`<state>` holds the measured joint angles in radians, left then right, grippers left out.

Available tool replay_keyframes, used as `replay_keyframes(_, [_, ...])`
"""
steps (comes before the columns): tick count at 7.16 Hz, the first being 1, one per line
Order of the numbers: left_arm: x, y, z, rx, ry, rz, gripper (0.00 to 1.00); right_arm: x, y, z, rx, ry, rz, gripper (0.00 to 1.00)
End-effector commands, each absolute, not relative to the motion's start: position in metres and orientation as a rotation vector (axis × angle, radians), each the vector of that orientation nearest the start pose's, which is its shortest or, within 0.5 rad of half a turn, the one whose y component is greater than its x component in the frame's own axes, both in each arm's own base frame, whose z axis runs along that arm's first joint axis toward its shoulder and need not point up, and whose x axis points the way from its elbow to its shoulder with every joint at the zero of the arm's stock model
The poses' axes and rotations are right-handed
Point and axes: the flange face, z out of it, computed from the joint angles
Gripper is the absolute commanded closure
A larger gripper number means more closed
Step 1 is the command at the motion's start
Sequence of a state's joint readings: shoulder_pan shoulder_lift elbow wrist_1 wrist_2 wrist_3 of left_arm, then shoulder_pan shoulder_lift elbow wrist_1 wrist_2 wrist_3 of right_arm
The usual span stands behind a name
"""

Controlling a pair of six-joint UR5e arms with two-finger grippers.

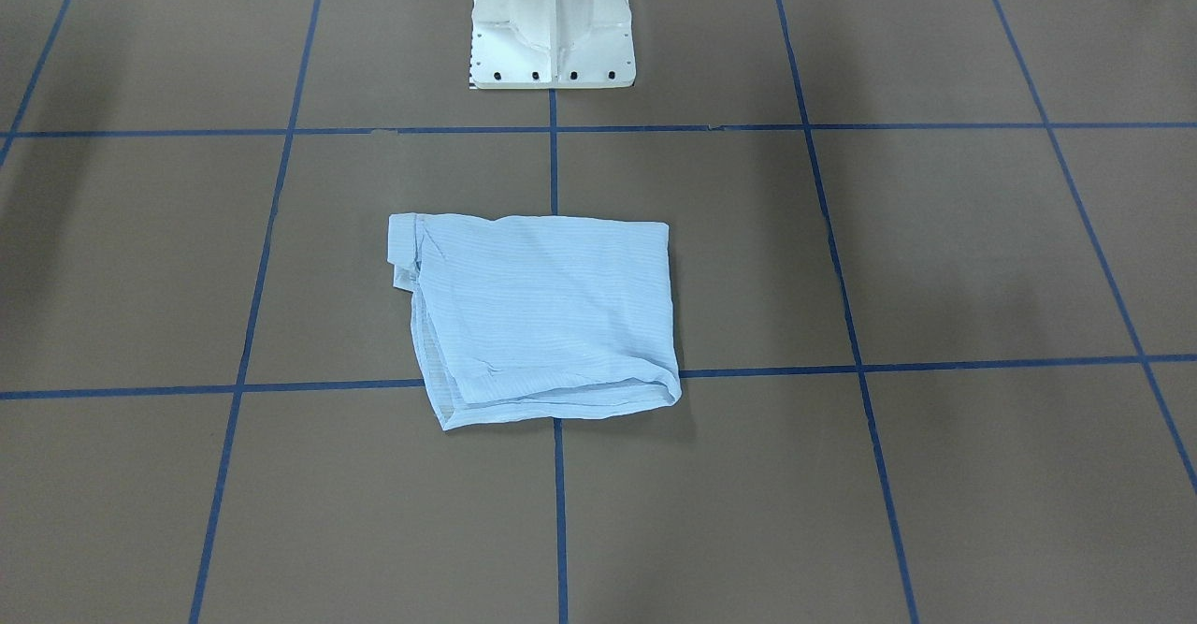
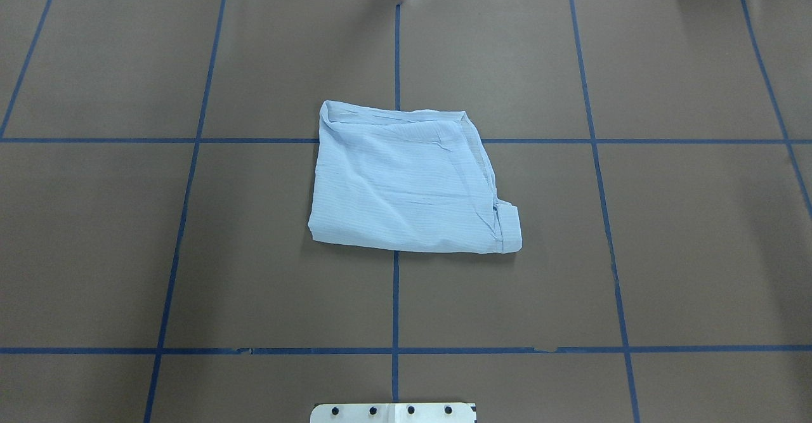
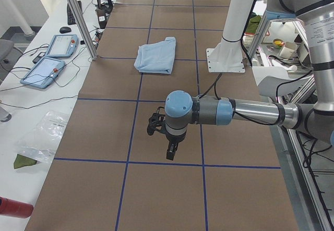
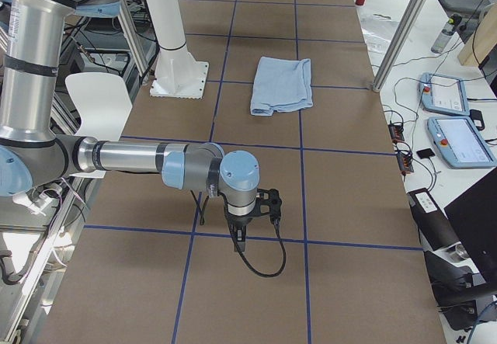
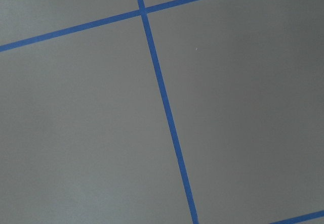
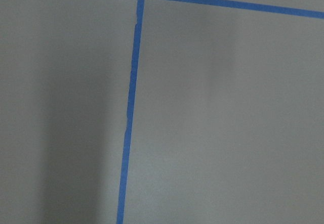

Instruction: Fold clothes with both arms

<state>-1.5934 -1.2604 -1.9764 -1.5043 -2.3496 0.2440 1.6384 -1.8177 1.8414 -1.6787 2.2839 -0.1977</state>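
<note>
**Light-blue shirt (image 1: 542,315) lies folded, well apart from both grippers**

Pale blue and faintly striped, the shirt is folded into a rough rectangle. It lies flat on the brown table (image 1: 935,231), where two blue tape lines (image 5: 162,92) of the grid cross beneath it. Several layers show along its edges. A narrow banded piece sits at the corner nearest the robot, on the robot's right. The cloth rests a short way in front of the white pedestal base (image 1: 552,35).

Neither end effector touches the shirt. It sits between the two grippers along the length of the table and well apart from each.

The left gripper (image 3: 171,154) hangs above the table with its fingers pointing down. From it, the shirt is far off along the table, toward the middle. The left arm (image 3: 250,113) reaches out level over the brown surface to carry it.

The right gripper (image 4: 238,239) hangs the same way above the opposite end, fingers down near a tape line, with a black cable looping below it. The right arm (image 4: 132,158) is also stretched out level.

Each gripper shows only in a side view, so one cannot tell whether its jaws are apart or together. Both wrist cameras look down on brown surface and blue tape.

Two teach pendants (image 4: 458,138) lie on the white bench beside the table.
</note>
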Motion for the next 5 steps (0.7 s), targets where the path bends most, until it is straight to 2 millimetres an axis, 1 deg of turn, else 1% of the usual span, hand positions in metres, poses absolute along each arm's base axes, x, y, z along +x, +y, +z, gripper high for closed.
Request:
replay_keyframes(1, [-0.071,-0.361,0.6,0.128,0.769,0.223,0.0,0.094,-0.377,0.648,0.016,-0.72,-0.095,0.0])
replay_keyframes(4, [-0.071,-0.359,0.605,0.115,0.771,0.214,0.0,0.093,-0.376,0.646,0.02,-0.726,-0.096,0.0])
replay_keyframes(5, [-0.071,-0.358,0.612,0.103,0.772,0.21,0.0,0.093,-0.377,0.642,0.028,-0.728,-0.102,0.0])
